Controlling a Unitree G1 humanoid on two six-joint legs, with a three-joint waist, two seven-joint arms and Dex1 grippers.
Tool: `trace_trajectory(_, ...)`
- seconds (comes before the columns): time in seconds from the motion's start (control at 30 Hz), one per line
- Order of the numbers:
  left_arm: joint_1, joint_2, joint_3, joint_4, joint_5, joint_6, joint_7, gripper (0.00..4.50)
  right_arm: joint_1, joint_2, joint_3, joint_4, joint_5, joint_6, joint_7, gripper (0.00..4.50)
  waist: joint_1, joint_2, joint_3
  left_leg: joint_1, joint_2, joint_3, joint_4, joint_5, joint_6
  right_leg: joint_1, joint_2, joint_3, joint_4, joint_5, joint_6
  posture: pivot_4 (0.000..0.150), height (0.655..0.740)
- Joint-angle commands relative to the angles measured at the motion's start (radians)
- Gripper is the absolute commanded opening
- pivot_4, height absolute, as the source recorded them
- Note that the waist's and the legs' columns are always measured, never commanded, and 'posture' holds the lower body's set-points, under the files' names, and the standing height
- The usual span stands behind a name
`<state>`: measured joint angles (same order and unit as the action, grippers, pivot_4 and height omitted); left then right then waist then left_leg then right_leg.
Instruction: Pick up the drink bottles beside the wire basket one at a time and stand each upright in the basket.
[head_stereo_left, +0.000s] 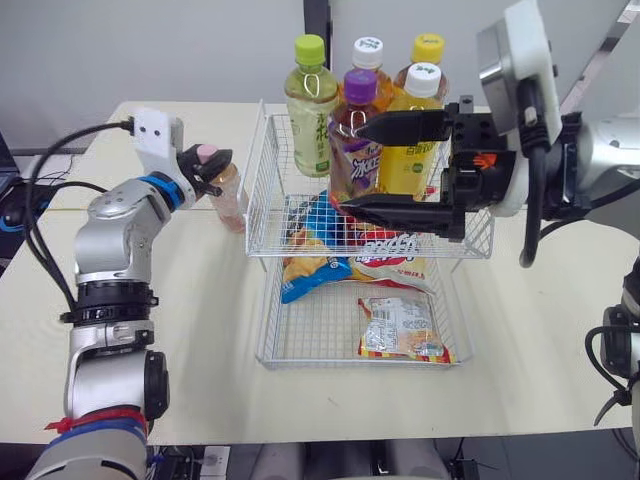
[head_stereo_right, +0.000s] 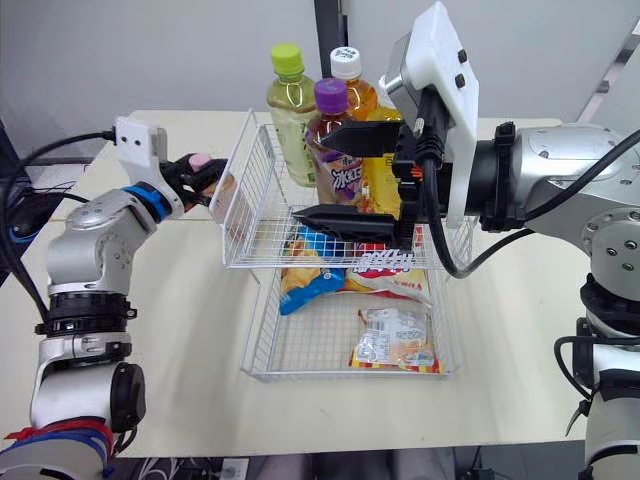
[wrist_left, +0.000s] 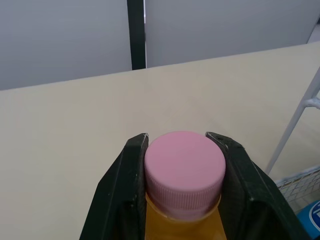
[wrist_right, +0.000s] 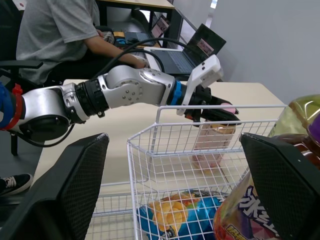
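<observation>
Pink-capped bottle: upright, long axis vertical, pinched at the cap by left gripper, just outside wire basket at its 9 o'clock wall. Needs lifting over the rim toward 3 o'clock. Right gripper splayed wide, apparently empty.

Purple-capped bottle, label with large white Chinese characters, the first reading 冰, green-capped bottle, vertical dark print too small to read, snack bag, bold blue-and-white characters, illegible, lower packet, print unreadable
</observation>
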<state>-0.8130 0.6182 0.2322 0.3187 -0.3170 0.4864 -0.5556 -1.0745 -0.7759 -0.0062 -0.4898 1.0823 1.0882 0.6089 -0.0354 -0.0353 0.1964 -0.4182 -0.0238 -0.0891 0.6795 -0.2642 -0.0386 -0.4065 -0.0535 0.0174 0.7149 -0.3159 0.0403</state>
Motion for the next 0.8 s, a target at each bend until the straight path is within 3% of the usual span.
trace_trajectory(0.03, -0.036, 0.064, 0.065, -0.130, -0.044, 0.035, 0.003, 1.40, -0.009, -0.016, -0.027, -0.023, -0.005, -0.003, 0.006, 4.50, 0.000, 0.000, 0.000, 0.000, 0.000, 0.000, 0.000, 0.000, 0.000, 0.000, 0.000, 0.000, 0.000, 0.000, 0.000, 0.150, 0.7400)
trace_trajectory(0.3, -0.043, 0.174, 0.088, -0.237, -0.091, 0.164, -0.042, 1.40, 0.009, -0.027, -0.017, -0.008, -0.071, -0.019, 0.010, 4.50, 0.003, 0.000, 0.000, 0.000, 0.000, 0.000, 0.000, 0.000, 0.000, 0.000, 0.000, 0.000, 0.000, 0.000, 0.000, 0.150, 0.7400)
trace_trajectory(0.4, -0.075, 0.239, 0.117, -0.257, -0.134, 0.230, -0.071, 1.40, 0.111, -0.149, -0.171, -0.030, -0.018, -0.022, 0.116, 4.50, 0.009, -0.001, 0.000, -0.001, 0.000, -0.001, 0.000, 0.000, 0.000, 0.000, 0.000, -0.001, -0.001, 0.000, 0.000, 0.150, 0.7400)
trace_trajectory(0.53, -0.147, 0.320, 0.143, -0.242, -0.203, 0.310, -0.117, 1.40, 0.149, -0.209, -0.228, -0.032, 0.021, -0.037, 0.154, 4.50, 0.005, -0.001, 0.001, -0.004, -0.001, -0.003, 0.000, 0.000, 0.000, -0.001, 0.000, -0.003, -0.003, 0.000, 0.000, 0.150, 0.7400)
trace_trajectory(0.8, -0.371, 0.457, 0.105, -0.185, -0.333, 0.468, -0.286, 1.40, 0.130, -0.206, -0.176, 0.029, -0.044, -0.084, 0.193, 4.50, -0.006, -0.001, 0.001, 0.000, 0.000, 0.001, 0.000, 0.000, 0.000, 0.001, 0.002, -0.001, 0.000, 0.000, 0.000, 0.150, 0.7400)
